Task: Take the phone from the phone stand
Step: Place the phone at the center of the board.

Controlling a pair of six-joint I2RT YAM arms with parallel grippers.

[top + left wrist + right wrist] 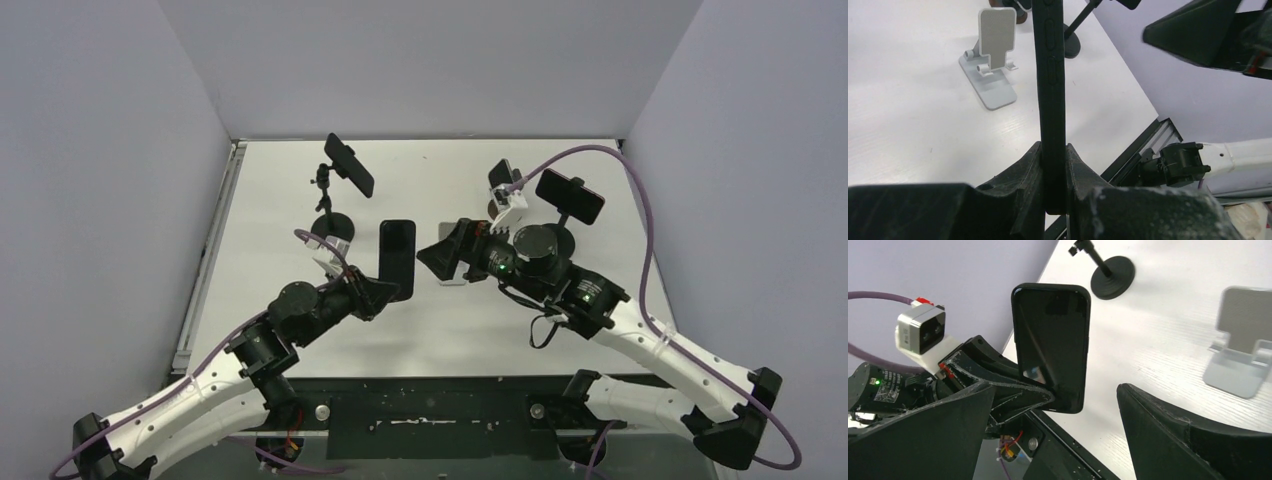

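Phone (397,258): off the phone stand (993,65), raised between your two arms, its lower end clamped in your left gripper (1053,155). Right gripper (438,262): jaws spread wide, holding nothing, just beside the phone. Stand: on the table (280,190) near the right gripper.

You see robot lab cell: white table (440,340) boxed by plain grey walls (100,150), left arm (190,405), right arm (660,355) bolted at near edge.
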